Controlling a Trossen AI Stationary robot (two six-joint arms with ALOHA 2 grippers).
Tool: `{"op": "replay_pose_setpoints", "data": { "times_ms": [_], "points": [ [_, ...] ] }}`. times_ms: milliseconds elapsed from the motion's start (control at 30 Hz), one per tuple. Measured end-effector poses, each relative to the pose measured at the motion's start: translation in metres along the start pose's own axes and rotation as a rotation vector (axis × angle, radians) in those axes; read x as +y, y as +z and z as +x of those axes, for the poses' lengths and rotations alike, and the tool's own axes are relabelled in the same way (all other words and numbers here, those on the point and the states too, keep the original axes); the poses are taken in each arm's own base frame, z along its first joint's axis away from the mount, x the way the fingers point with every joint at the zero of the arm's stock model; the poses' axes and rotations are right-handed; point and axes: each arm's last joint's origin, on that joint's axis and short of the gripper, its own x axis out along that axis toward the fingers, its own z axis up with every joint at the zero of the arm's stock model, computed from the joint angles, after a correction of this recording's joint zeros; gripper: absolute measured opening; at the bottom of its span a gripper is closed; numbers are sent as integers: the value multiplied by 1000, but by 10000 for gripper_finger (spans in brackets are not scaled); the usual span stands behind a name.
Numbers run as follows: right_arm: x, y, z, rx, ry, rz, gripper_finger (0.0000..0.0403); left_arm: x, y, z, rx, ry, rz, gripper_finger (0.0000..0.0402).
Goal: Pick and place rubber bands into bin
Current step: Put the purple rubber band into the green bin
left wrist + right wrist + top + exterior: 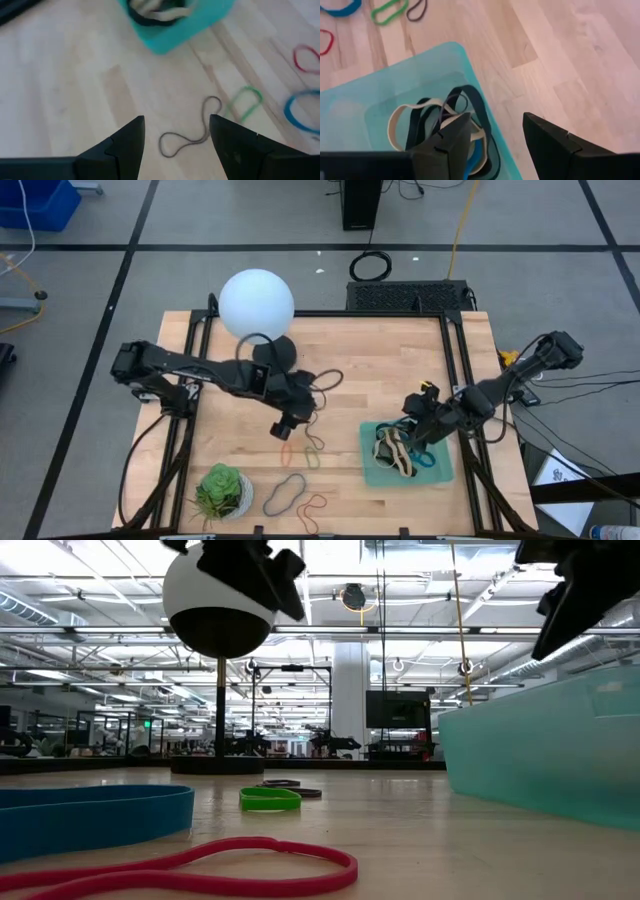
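Note:
A thin dark rubber band (190, 135) lies flat on the wooden table, beside a green one (245, 102). My left gripper (175, 145) hovers open above the dark band, its fingers on either side and clear of it; the high view shows this gripper (283, 427) near the table's middle. A blue band (285, 493) and a red band (315, 508) lie nearer the front edge. The mint-green bin (440, 472) stands at the right and holds tan, black and blue bands (435, 125). My right gripper (497, 140) hangs open over the bin's far left corner, with nothing between its fingers.
A white globe lamp (257, 302) on a dark foot stands at the table's far left. A white pot with a green succulent (222, 490) sits at the front left corner. Bare wood lies between the loose bands and the bin.

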Motion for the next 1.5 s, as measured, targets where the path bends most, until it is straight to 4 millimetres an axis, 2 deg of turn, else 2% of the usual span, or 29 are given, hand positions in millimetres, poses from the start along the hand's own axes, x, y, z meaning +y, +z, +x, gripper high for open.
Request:
{"op": "replay_pose_setpoints", "data": {
  "times_ms": [200, 367, 833, 967, 1267, 1500],
  "points": [
    [-6, 5, 0, -13, -14, 27, 174, -15, -4, 41, 74, -115, 175, 230],
    [-9, 10, 2, -29, -18, 61, 175, -22, -8, 64, 123, -157, 264, 229],
    [-5, 19, 3, -98, 44, 114, 169, -32, -35, 125, 292, -247, 323, 229],
    [-5, 19, 3, -100, 47, 124, 169, -31, -40, 134, 317, -258, 308, 229],
    [-4, 20, 3, -102, 50, 128, 169, -24, -46, 133, 333, -283, 262, 229],
    [-4, 20, 3, -106, 55, 130, 169, -27, -54, 148, 356, -348, 231, 229]
  ]
}}
